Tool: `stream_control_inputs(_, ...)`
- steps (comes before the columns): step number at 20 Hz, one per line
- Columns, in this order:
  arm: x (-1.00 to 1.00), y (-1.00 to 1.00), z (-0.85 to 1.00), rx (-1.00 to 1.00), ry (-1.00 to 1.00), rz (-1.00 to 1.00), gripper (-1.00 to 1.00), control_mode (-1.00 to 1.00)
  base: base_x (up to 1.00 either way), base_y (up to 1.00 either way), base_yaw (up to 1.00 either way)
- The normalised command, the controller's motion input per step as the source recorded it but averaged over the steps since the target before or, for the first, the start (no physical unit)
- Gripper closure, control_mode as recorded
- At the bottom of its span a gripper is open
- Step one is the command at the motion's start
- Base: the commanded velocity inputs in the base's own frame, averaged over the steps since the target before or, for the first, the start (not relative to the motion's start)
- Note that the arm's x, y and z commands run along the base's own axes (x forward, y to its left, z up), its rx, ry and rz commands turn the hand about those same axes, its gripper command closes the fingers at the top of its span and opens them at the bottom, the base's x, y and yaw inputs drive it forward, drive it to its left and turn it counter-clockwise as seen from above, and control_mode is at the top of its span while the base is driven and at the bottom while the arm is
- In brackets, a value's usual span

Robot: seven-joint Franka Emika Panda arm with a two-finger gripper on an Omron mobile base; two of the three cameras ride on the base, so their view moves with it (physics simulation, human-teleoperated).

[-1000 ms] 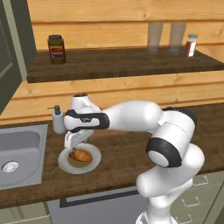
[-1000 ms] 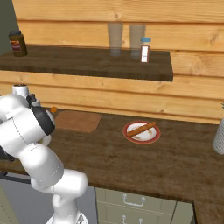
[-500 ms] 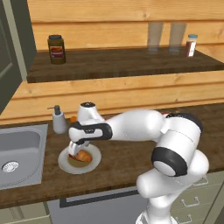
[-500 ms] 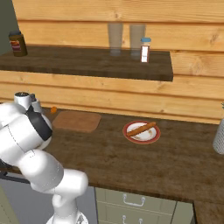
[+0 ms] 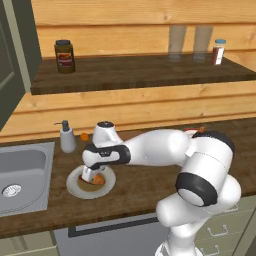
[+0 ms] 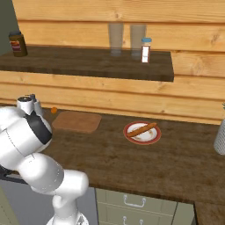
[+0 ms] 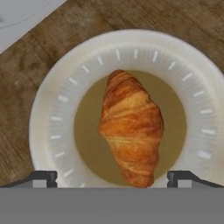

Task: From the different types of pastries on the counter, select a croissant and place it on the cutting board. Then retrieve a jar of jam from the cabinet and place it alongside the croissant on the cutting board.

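Two fingers (image 7: 43, 177) spread wide above the croissant (image 7: 131, 127) on a plate (image 7: 57, 109), dark wood counter (image 5: 140, 187).

You've got the golden-brown, glossy ridged croissant (image 7: 131, 127) lying flat in the tan centre of a round pale plate, pointed ends running lengthwise up and down in the hand view. From the left base view you can only catch a bit of it (image 5: 98, 179) peeking out on that plate, near the sink end of the dark brown wood-grain counter (image 5: 145, 187). The flat light-brown wooden cutting board (image 6: 77, 121) with rounded corners sits bare on the counter against the wall.
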Motion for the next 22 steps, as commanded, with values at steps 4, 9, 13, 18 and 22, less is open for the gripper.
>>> stream_control_inputs(4, 0.09, 0.00, -0.13, 0.00, 0.00, 0.00, -1.00, -1.00, 0.00, 0.00, 0.00)
stream_control_inputs(9, 0.20, 0.00, -0.21, 0.00, 0.00, 0.00, -1.00, -1.00, 0.00, 0.00, 0.00)
stream_control_inputs(13, 0.26, 0.05, -0.22, 0.00, 0.00, 0.00, -1.00, -1.00, 0.00, 0.00, 0.00)
stream_control_inputs(18, 0.22, 0.19, -0.28, 0.00, 0.00, 0.00, -1.00, -1.00, 0.00, 0.00, 0.00)
stream_control_inputs(22, 0.18, 0.31, -0.33, 0.00, 0.02, 0.00, -1.00, -1.00, 0.00, 0.00, 0.00)
